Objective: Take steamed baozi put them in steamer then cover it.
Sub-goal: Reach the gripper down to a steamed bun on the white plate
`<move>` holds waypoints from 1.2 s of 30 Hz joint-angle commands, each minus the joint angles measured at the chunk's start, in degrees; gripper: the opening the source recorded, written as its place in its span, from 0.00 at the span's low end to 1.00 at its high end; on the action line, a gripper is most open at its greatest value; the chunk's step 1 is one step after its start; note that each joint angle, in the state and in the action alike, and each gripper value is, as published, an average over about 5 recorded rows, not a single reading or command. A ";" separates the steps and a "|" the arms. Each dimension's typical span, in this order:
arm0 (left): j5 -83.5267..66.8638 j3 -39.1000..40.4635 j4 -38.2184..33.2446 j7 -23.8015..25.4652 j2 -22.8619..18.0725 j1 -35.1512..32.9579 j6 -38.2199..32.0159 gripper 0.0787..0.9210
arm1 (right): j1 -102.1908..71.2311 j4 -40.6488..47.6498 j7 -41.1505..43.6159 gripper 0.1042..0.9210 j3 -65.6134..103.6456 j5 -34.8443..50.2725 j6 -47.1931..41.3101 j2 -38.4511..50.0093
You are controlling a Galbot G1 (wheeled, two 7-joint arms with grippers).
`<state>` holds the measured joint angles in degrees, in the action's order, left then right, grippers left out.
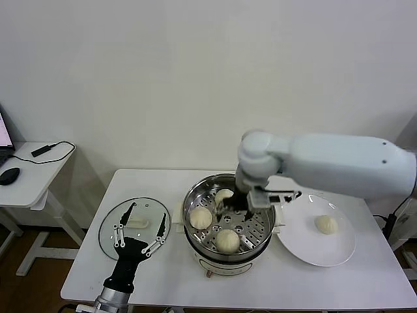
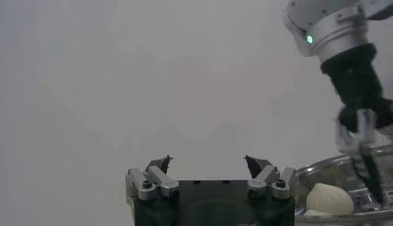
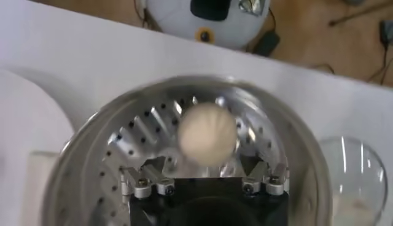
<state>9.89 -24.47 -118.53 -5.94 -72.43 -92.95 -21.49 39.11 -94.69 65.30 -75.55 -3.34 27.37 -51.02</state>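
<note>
Left gripper point(image 1: 139, 227) open over cover point(image 1: 108, 229); right gripper point(image 3: 206, 167) open in steamer point(image 1: 195, 195), baozi point(image 3: 207, 132) on tray

You see the steamer point(image 1: 227, 225) in shiny polished steel with a perforated tray, smooth matt dough baozi point(image 1: 227, 240), a clear glass cover point(image 1: 134, 225), a glossy white plate point(image 1: 306, 248), probably ceramic, on a matt white table point(image 1: 163, 277).
</note>
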 commanded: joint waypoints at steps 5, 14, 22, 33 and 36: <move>0.12 0.39 0.07 0.10 0.53 0.22 -0.14 0.88 | 1.56 23.14 9.09 0.88 3.49 20.86 -19.71 14.39; 0.07 0.86 0.42 -0.10 1.00 0.50 -0.45 0.88 | -8.36 35.35 6.36 0.88 3.51 17.82 -20.40 18.20; 0.02 0.82 0.43 -0.24 1.05 0.60 0.13 0.88 | -21.09 41.39 2.10 0.88 10.68 11.24 -19.52 19.02; 0.26 0.53 0.05 -0.28 0.87 0.14 0.35 0.88 | -30.13 43.20 -3.57 0.88 13.12 10.10 -21.99 16.78; 0.28 0.41 -0.11 -0.32 0.84 -0.08 0.33 0.88 | -31.17 43.65 -4.26 0.88 13.17 9.88 -22.32 15.96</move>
<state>10.11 -23.95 -118.41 -6.22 -71.57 -92.81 -21.20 15.36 -54.86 64.52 -64.62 7.56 7.00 -34.82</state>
